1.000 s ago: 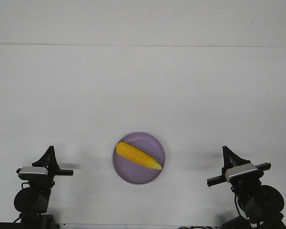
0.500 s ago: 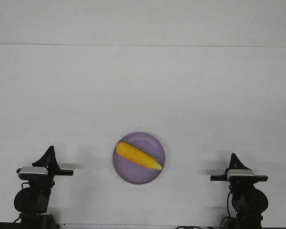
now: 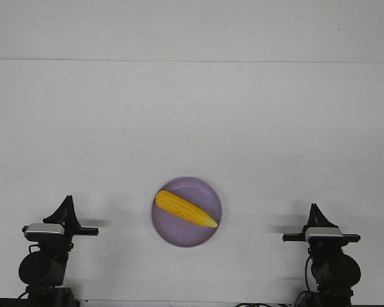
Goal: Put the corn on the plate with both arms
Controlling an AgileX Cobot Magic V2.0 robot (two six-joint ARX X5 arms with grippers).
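Note:
The yellow-orange corn (image 3: 185,208) lies slanted inside the lavender plate (image 3: 173,233) near the front middle of the white table, its paler tip toward the right. My left gripper (image 3: 66,206) is low at the front left, well apart from the plate. My right gripper (image 3: 316,213) is low at the front right, also well apart from it. Neither holds anything. The fingers of both appear pressed together into a single point.
The white table (image 3: 192,128) stretches far behind the plate to a seam at the back. The arm bases sit at the front edge on each side.
The right arm has pulled back and turned to face straight ahead, settling lower at the front right. The left arm, corn and plate have not moved.

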